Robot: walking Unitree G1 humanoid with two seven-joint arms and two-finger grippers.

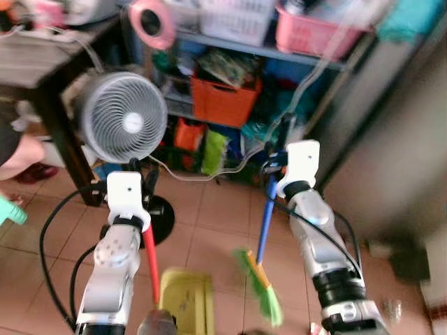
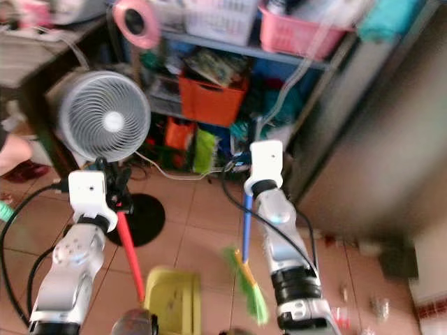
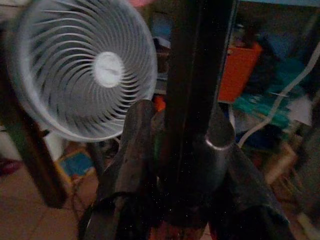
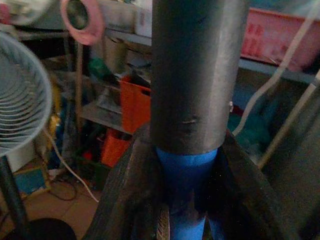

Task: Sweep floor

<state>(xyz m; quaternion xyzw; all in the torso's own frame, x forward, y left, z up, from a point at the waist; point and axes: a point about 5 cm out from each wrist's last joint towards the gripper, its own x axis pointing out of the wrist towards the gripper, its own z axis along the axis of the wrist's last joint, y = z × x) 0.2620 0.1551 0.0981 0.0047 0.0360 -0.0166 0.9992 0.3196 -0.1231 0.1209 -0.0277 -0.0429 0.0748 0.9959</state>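
Note:
My right gripper (image 1: 274, 172) is shut on the blue handle (image 1: 264, 222) of a broom whose green bristles (image 1: 264, 292) hang just above the tiled floor between my arms. My left gripper (image 1: 140, 183) is shut on the red handle (image 1: 150, 259) of a yellow dustpan (image 1: 186, 301), which rests low in front of me. In the right wrist view the black fingers (image 4: 125, 200) clamp the blue handle (image 4: 182, 170) below its grey upper section. In the left wrist view the fingers (image 3: 132, 160) grip the dark pole (image 3: 195, 100).
A white standing fan (image 1: 123, 116) on a black round base (image 1: 162, 218) stands ahead left. Behind it are a dark table (image 1: 42, 70) and a cluttered shelf with an orange bin (image 1: 223, 101) and pink basket (image 1: 314, 31). A grey wall (image 1: 401, 153) lies right. A person's leg (image 1: 21, 153) shows far left.

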